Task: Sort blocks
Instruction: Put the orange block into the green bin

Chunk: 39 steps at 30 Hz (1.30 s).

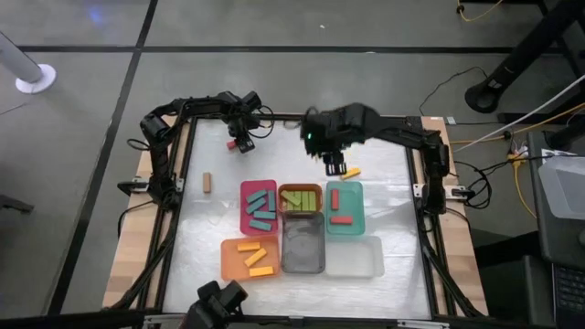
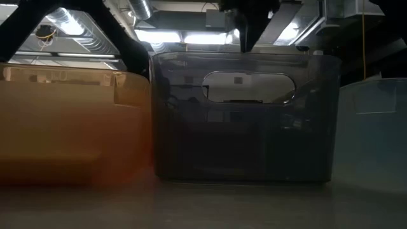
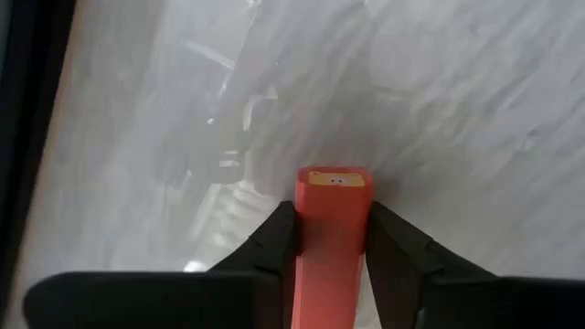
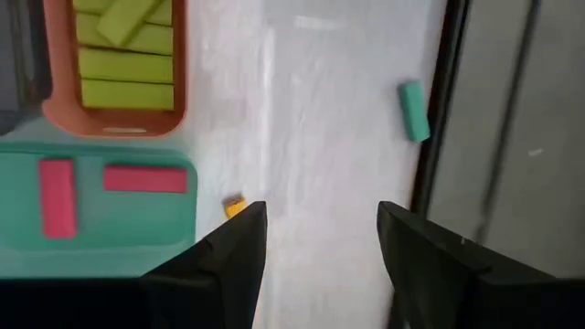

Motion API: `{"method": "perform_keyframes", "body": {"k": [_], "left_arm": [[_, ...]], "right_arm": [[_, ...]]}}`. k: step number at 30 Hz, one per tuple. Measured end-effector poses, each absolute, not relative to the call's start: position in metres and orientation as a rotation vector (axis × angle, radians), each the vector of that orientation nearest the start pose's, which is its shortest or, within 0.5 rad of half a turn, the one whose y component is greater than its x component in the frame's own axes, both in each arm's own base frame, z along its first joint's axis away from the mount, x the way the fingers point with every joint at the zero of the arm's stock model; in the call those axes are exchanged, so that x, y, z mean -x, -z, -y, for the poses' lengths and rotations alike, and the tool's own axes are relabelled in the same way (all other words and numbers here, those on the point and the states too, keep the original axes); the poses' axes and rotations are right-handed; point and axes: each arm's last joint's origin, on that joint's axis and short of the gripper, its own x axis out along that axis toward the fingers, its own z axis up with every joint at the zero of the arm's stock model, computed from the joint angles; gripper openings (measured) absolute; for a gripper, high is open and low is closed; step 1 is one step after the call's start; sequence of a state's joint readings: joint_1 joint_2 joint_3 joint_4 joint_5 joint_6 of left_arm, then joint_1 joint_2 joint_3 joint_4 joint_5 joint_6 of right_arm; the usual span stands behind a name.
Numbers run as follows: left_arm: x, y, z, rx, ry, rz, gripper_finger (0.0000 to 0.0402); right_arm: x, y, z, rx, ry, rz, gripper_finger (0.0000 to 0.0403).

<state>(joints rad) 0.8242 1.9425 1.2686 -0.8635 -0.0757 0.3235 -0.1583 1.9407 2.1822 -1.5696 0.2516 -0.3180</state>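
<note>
My left gripper (image 1: 241,142) is near the table's far left corner, shut on a red block (image 3: 333,219). My right gripper (image 1: 334,166) hangs open above the table, just beyond the teal tray (image 1: 344,208). A yellow-orange block (image 1: 352,171) lies flat beside it, and its end (image 4: 235,206) shows next to one finger. A teal block (image 4: 413,111) lies flat near the table's edge. A brown block (image 1: 207,182) lies flat on the left side. Other blocks lie in trays: teal in the pink one (image 1: 259,207), lime in the brown one (image 1: 300,197), red in the teal one, yellow-orange in the orange one (image 1: 249,259). My left gripper pinches the red block between its two fingers (image 3: 277,239), which lie along the block's long sides. The block's free end (image 3: 335,180) sticks out past the fingertips toward the table. Whether that end touches the table I cannot tell.
A grey tray (image 1: 303,243) and a clear tray (image 1: 354,258) stand in the near row beside the orange one and fill the low view. The dark frame rails (image 1: 426,196) run along the table's sides. Bare tabletop lies left of the trays and along the far edge.
</note>
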Motion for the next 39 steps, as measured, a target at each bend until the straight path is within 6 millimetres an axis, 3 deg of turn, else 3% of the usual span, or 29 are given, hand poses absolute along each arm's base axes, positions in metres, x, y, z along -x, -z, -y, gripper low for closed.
{"method": "perform_keyframes", "body": {"k": [4, 12, 20, 30, 35, 39], "left_arm": [[-0.236, -0.151, -0.255, 0.468, -0.444, -1.462, 0.0081], [-0.257, -0.175, -0.256, 0.774, -0.239, -1.174, 0.0081], [-0.302, -0.202, -0.244, 0.934, -0.057, -0.898, 0.0081], [-0.396, -0.235, -0.166, 0.727, 0.221, -0.563, 0.0083], [-0.422, -0.249, -0.125, 0.568, 0.217, -0.424, 0.0083], [-0.433, -0.245, -0.097, 0.441, 0.158, -0.414, 0.0087]], "right_arm": [[-0.348, -0.374, 0.097, 0.186, 0.121, -1.369, 0.0206], [-0.329, -0.373, 0.16, 0.058, 0.236, -1.347, 0.0206], [-0.311, -0.362, 0.205, -0.041, 0.363, -1.331, 0.0206], [-0.302, -0.297, 0.244, 0.038, 0.223, -1.384, 0.0206], [-0.285, -0.278, 0.266, 0.059, 0.223, -1.409, 0.0206], [-0.271, -0.271, 0.282, 0.019, 0.274, -1.4, 0.0206]]}}
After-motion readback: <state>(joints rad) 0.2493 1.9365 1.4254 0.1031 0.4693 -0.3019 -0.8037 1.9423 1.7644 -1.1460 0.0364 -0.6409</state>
